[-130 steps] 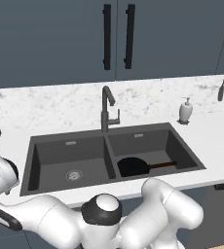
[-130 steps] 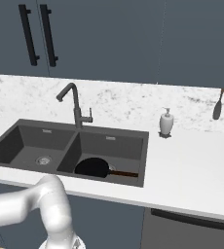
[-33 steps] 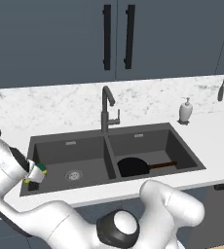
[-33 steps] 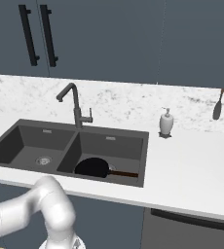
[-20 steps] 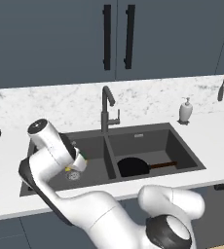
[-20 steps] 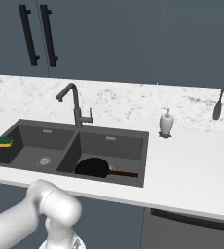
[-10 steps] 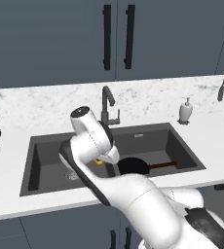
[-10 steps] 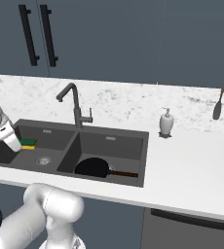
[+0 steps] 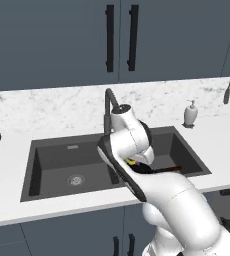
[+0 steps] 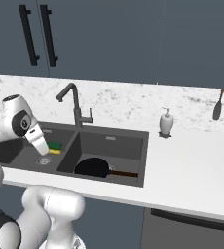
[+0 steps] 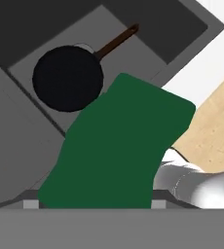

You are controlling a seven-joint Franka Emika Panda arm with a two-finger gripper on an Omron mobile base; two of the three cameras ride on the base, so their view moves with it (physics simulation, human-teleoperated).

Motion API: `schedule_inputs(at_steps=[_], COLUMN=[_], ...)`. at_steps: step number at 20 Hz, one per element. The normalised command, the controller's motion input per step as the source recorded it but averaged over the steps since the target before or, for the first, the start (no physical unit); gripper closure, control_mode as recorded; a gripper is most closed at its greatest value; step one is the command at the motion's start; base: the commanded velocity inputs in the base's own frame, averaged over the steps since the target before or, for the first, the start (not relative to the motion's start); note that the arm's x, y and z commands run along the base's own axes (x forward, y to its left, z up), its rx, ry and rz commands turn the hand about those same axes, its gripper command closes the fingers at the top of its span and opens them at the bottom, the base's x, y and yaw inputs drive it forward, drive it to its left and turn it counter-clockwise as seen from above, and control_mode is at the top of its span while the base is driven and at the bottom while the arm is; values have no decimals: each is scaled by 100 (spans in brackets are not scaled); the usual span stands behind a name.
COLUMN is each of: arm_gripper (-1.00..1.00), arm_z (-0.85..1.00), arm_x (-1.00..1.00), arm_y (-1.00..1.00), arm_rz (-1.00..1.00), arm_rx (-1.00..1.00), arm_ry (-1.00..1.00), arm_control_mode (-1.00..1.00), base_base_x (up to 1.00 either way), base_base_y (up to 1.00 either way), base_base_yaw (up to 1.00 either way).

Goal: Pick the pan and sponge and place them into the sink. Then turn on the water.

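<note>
Midway: gripper (image 10: 49,147) clamped on the sponge (image 10: 55,146), carried over the sink (image 10: 115,178) beside its central divider. Pan (image 10: 91,168) already lies in the right basin. Next, likely: lower, release into a basin, then reach the faucet (image 10: 75,108) lever.

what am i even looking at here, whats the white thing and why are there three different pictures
The white thing is a robot arm in a computer-rendered kitchen. Two pictures come from cameras on its base, looking over the arm from its left and right. The third comes from a camera on its hand, looking down along the gripper. The gripper is holding a sponge, green on top, yellow beneath, above the double-basin sink. A black frying pan already lies in the sink's right basin. On the counter stands a white soap dispenser. The faucet shows no water running.
</note>
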Motion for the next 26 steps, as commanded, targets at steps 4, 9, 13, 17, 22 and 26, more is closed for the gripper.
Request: schedule_inputs(at_steps=[4,9,13,17,22,26], arm_gripper=[100,100,100,100,100,100], arm_z=[0,0,-1,-12,-10,-17], arm_x=[0,0,3,21,37,51], arm_y=[-98,-81,-44,-21,-9,-1], arm_rz=[0,0,1,6,12,12], arm_rx=[5,7,8,5,2,0], arm_ry=[0,1,0,1,8,12], arm_control_mode=[-100,-100,-100,-100,-100,-100], base_base_x=[0,0,0,0,0,0], base_base_y=[0,0,0,0,0,0], base_base_yaw=[0,0,0,0,0,0])
